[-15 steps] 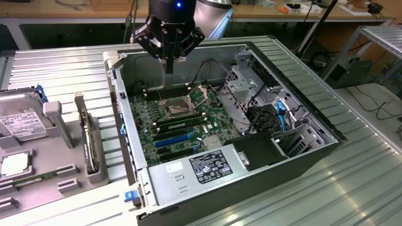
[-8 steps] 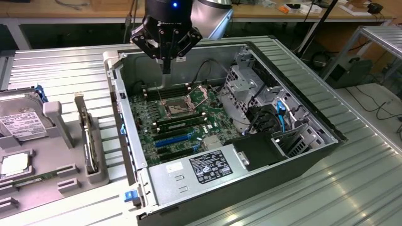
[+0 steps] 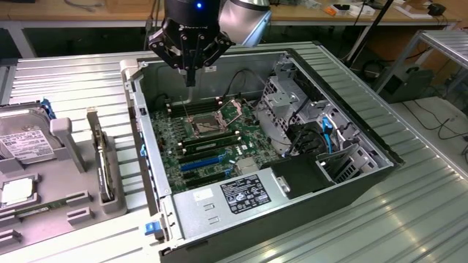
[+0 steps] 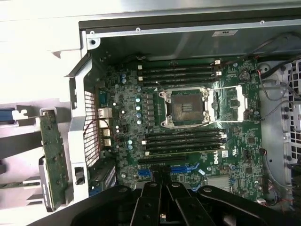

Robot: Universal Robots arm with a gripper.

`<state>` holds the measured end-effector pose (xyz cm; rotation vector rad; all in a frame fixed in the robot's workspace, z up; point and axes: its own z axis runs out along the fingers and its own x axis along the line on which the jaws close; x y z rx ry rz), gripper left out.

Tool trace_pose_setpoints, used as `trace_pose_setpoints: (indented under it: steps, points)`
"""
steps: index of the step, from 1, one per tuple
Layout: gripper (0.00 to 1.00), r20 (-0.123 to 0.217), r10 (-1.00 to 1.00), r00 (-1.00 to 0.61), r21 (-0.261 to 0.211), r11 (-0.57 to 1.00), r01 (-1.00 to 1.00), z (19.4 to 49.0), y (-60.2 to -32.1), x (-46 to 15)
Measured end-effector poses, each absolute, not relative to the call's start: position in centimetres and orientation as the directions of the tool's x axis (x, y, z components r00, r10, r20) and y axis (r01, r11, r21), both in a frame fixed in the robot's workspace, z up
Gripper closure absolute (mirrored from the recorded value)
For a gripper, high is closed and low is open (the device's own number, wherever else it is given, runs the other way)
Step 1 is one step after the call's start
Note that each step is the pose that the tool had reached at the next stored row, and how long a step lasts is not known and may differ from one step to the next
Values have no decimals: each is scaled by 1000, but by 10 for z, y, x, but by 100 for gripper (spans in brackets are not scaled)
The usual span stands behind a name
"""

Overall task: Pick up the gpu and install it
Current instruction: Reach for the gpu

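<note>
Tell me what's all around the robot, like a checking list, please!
Surface: ribbed silver metal table carrying an open black-and-silver computer case, with the green motherboard showing.
Job's things: slim green gpu card stands on edge in a grey plastic holder, outside the case on the exterior view's left; not picked up.
Clutter: silver hard drive with white label and thin green memory stick in the same holder.
Grippers: black gripper shut, empty, hovers over the motherboard.
Cables: blue cables and thin black wires inside the case.
Surroundings: wooden bench behind; black floor cables.
</note>
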<state>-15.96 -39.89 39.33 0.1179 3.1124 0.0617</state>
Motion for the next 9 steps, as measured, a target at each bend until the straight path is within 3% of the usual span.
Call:
trace_pose_setpoints:
  steps: [9]
  points:
    - [89, -25, 76, -997, 41, 996, 75, 393, -399, -167]
